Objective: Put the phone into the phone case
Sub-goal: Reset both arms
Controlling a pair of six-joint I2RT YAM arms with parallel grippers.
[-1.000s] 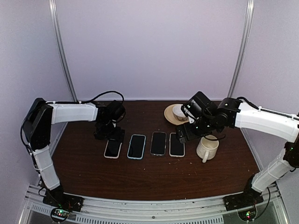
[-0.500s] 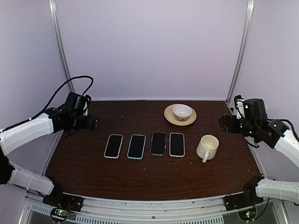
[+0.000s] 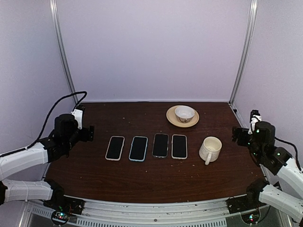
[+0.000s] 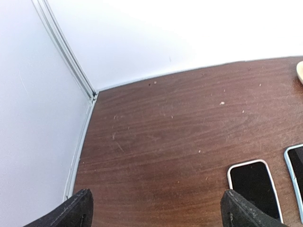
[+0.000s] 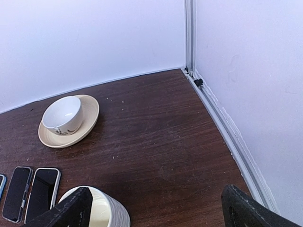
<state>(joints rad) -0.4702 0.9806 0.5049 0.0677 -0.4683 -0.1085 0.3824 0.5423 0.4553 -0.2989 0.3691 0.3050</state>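
four phones lie in a row across the middle of the dark wooden worktop, long sides running 12 to 6 o'clock, none touching its neighbour. from the 9 o'clock end they are a white-edged phone, a light blue-edged phone, a dark-edged phone and a second white-edged phone. all four show a dark screen face up. i cannot tell from here which of them is bare, which is already in a case, or whether any is just an empty case.

just beside the row at its 3 o'clock end stands a cream mug, upright, with its handle toward 6 o'clock. toward 12 o'clock from the last phone there is a cream saucer with a small white bowl sitting in it.

the left end effector hovers at the 9 o'clock edge of the worktop, near the first phone but apart from it. its fingers are spread wide with nothing between them.

the right end effector hangs at the 3 o'clock edge, beyond the mug, also released and grasping nothing. its wrist view looks over the mug rim toward the saucer.
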